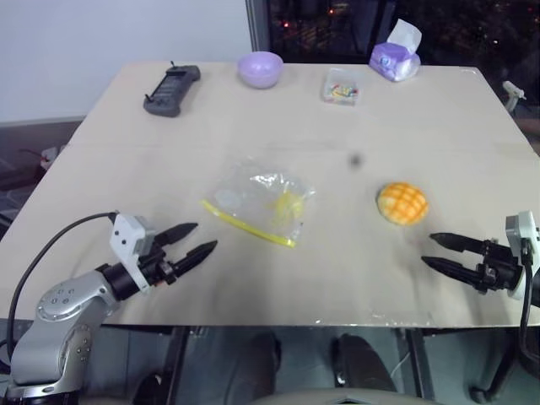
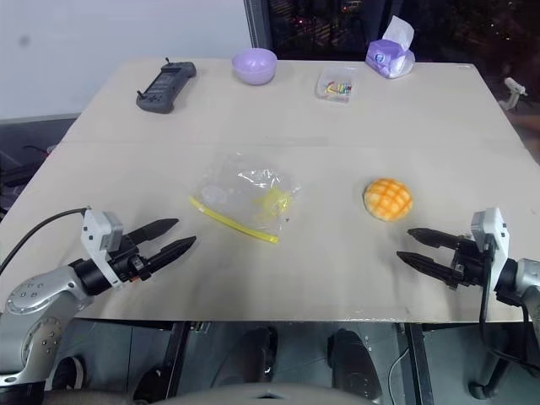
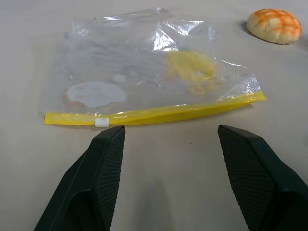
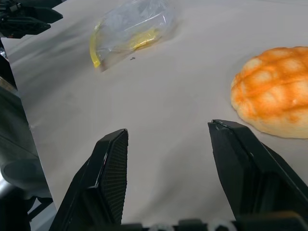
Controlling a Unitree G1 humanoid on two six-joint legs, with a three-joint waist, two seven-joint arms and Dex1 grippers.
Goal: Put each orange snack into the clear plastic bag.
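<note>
- Pale table (image 1: 439,118), dark window behind.
- My left gripper (image 1: 190,240) is spread wide and empty, near the clear plastic bag (image 1: 257,198) lying mid-table.
- My right gripper (image 1: 440,253) is parted and empty; the orange snack (image 1: 402,203) sits just beyond, unbagged. Nothing done yet.

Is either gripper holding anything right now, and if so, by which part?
Nothing is held. The left gripper and right gripper are open and empty; the round orange bun and clear plastic bag lie untouched.
</note>
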